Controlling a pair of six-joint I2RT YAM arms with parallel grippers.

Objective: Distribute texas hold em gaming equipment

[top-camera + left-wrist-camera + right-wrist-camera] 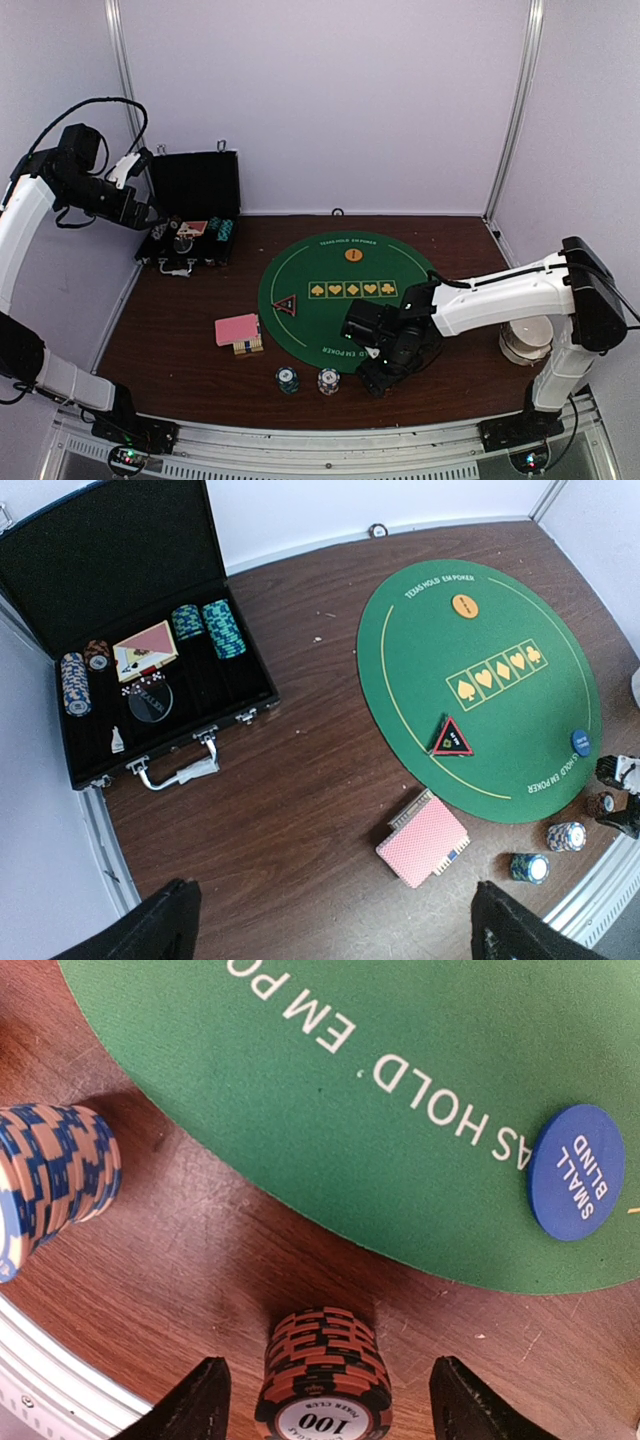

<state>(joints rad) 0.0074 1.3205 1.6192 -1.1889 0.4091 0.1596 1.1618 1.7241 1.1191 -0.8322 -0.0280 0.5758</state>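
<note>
My right gripper is open, low over the table just off the green mat's near edge. A red-brown and black chip stack marked 100 stands between its fingers, apart from both. The blue small blind button lies on the mat. A blue and tan chip stack stands to the left. My left gripper is open and empty, high beside the black case. The pink card deck, the triangle marker and the orange button show below it.
The open case holds teal chip stacks, a blue stack and cards. A teal stack and a white stack stand near the front edge. A white cup stands at the right.
</note>
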